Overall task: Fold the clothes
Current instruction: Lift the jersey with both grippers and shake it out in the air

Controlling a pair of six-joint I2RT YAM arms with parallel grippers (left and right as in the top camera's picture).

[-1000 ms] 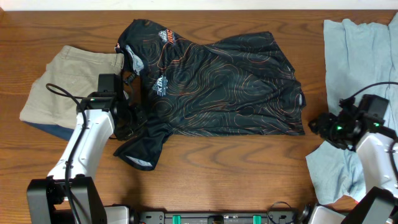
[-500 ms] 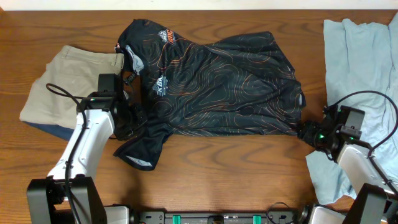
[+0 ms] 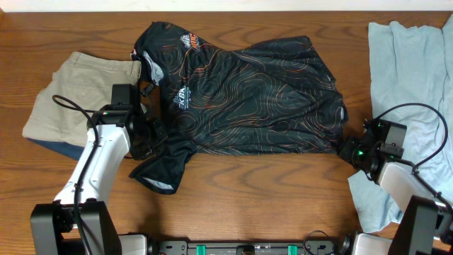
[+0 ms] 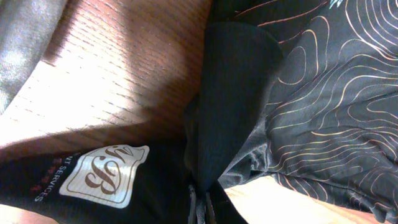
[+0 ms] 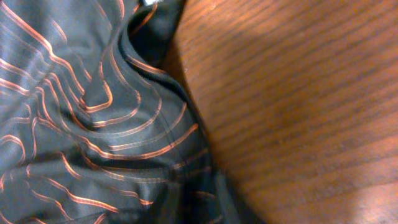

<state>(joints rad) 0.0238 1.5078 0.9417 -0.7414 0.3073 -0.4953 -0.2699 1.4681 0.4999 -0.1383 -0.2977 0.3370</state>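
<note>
Currently, left jaws pinch the black jersey (image 3: pixel 255 99) beside the khaki shorts (image 3: pixel 78 92).

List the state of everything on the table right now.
black jersey: unfolded, spread mostly flat.
khaki shorts: folded, left of the jersey.
light blue cloth: unfolded, rumpled.
left gripper: shut on a pinch of jersey.
right gripper: at the jersey's lower-right corner, open or shut unclear.

The jaws of the left claw (image 3: pixel 148 133) pinch a fold of the jersey (image 4: pixel 236 93) hanging down from them. The fingers of the right claw (image 3: pixel 349 149) are blurred at the bottom of its wrist view; behind it, the pale cloth (image 3: pixel 407 64) is cut by the edge.
</note>
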